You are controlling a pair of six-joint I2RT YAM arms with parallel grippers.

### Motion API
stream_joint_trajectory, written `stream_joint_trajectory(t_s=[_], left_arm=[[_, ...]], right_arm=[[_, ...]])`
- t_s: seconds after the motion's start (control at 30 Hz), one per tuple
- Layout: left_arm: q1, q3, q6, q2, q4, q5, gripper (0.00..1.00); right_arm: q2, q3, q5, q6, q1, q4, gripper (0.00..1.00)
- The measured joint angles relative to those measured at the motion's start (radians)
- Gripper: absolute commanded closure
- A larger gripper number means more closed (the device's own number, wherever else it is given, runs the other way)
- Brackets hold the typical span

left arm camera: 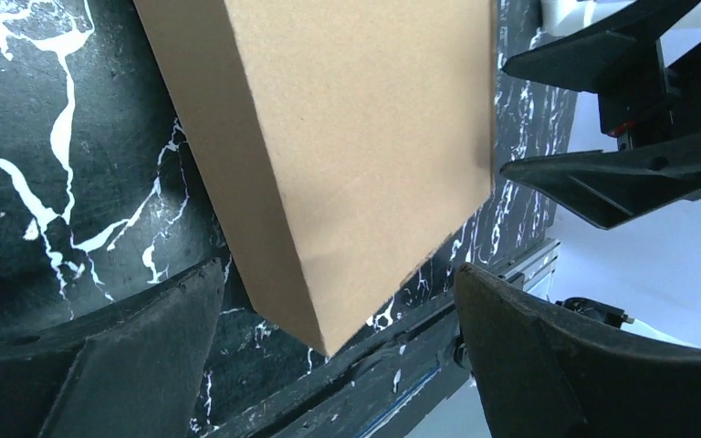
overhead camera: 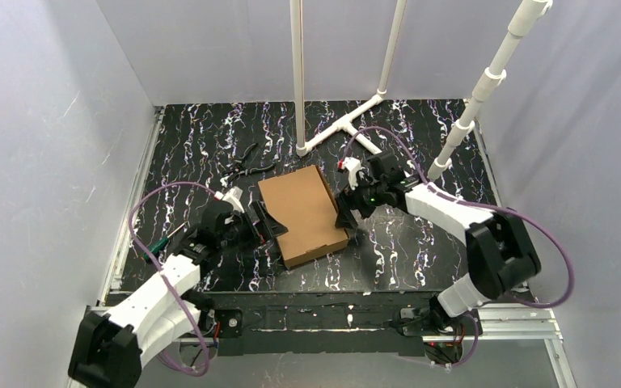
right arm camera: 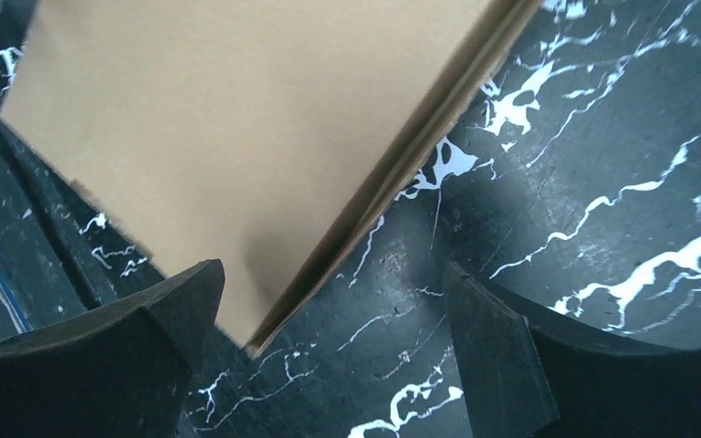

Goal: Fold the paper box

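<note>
The left gripper (left arm camera: pixel 336 274) gaped wide at the box's (overhead camera: pixel 303 212) left edge. The right gripper (right arm camera: pixel 333 269), equally wide, straddled its near right corner. The box was plain brown, closed, smooth-topped and shallow, and lay skewed on the table (overhead camera: pixel 420 250) between them.

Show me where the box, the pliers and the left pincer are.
box (overhead camera: pixel 303 212), top view, middle of its top face.
pliers (overhead camera: pixel 247 166), top view, their middle.
left pincer (overhead camera: pixel 264 225), top view, midway between its fingertips.
</note>
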Motion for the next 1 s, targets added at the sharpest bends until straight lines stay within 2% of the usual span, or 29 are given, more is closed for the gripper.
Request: stream_joint_trajectory(t_s=[0.2, 0.3, 0.53, 0.63, 0.83, 1.0], left_arm=[[0.000, 0.006, -0.019, 0.183, 0.085, 0.017, 0.13], [0.000, 0.033, -0.019, 0.238, 0.092, 0.018, 0.20], [-0.002, 0.129, -0.015, 0.380, 0.149, 0.041, 0.45], [-0.002, 0.145, -0.013, 0.436, 0.160, 0.043, 0.54], [-0.018, 0.189, -0.018, 0.539, 0.167, 0.061, 0.56], [-0.059, 0.288, -0.031, 0.648, 0.164, 0.095, 0.56]], right_arm=[[0.145, 0.032, -0.004, 0.119, -0.003, 0.058, 0.02], [0.175, 0.044, -0.032, 0.178, -0.003, 0.096, 0.02], [0.304, 0.146, -0.091, 0.238, 0.002, 0.134, 0.28], [0.311, 0.166, -0.077, 0.230, 0.001, 0.129, 0.39], [0.279, 0.193, 0.051, 0.169, 0.018, 0.095, 0.51], [0.190, 0.206, 0.194, 0.085, 0.034, 0.042, 0.53]])
